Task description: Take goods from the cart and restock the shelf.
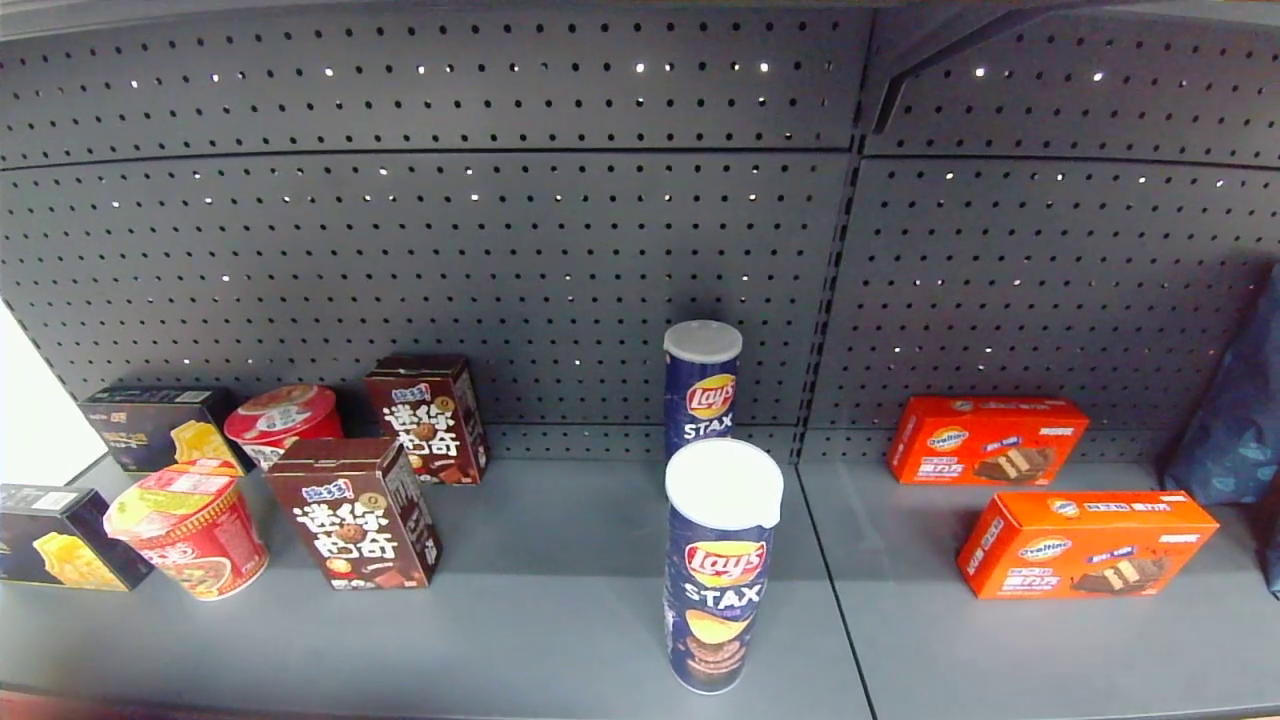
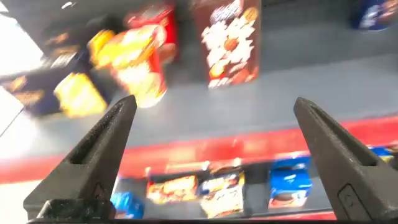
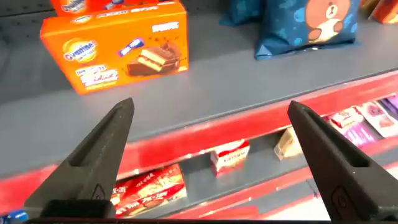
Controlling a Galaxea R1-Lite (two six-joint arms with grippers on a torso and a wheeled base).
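The shelf board (image 1: 560, 620) looks like painted metal, matt grey and smooth — the perforated back panel (image 1: 450, 250) likewise, but darker. The chip tubes (image 1: 720, 590) are glossy, with whitish plastic lids (image 1: 724, 484). The orange boxes (image 1: 1085, 545) and brown boxes (image 1: 355, 515) are cardboard with a light sheen — the noodle cups (image 1: 190, 535) are shinier. The blue bag (image 3: 308, 25) looks like plastic film.

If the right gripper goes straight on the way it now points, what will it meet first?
Probably the grey shelf board just behind its red front strip. The open right gripper seems aimed beside the orange box, though depth is unclear.
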